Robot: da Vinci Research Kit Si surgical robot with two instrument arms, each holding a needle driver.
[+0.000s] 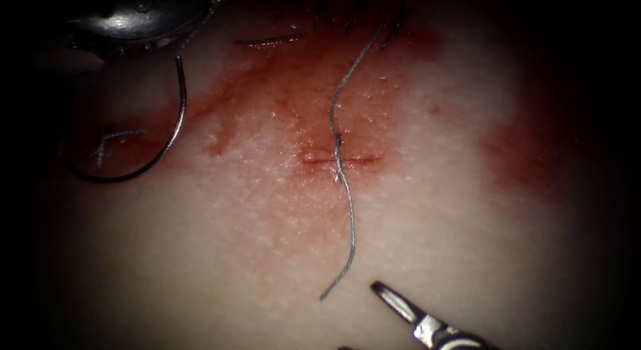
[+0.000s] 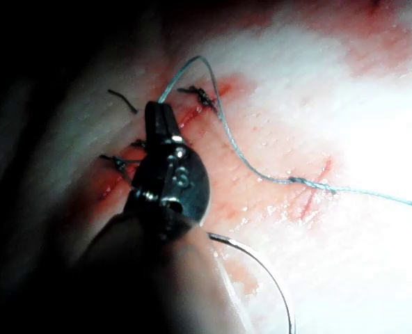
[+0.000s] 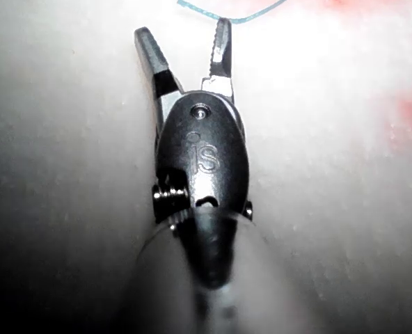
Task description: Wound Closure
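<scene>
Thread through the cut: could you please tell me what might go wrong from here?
1. The thread crosses the cut and ends loose near the right tool, which is open and holds nothing. A pull from the far end might draw that tail out.
2. The needle hangs by the thread from the left tool, left of the cut. It could get knocked or snag the thread.

I'm seeing the tissue [image 1: 427, 243] pale, moist and finely pebbled, glistening red fluid [image 1: 267, 96] staining it, needle [image 1: 175, 133] thin dark polished metal, thread [image 1: 347, 216] matt grey twisted fibre, right end effector [image 3: 185, 49] glossy dark metal with ridged inner faces, left end effector [image 2: 159, 120] shiny steel
</scene>
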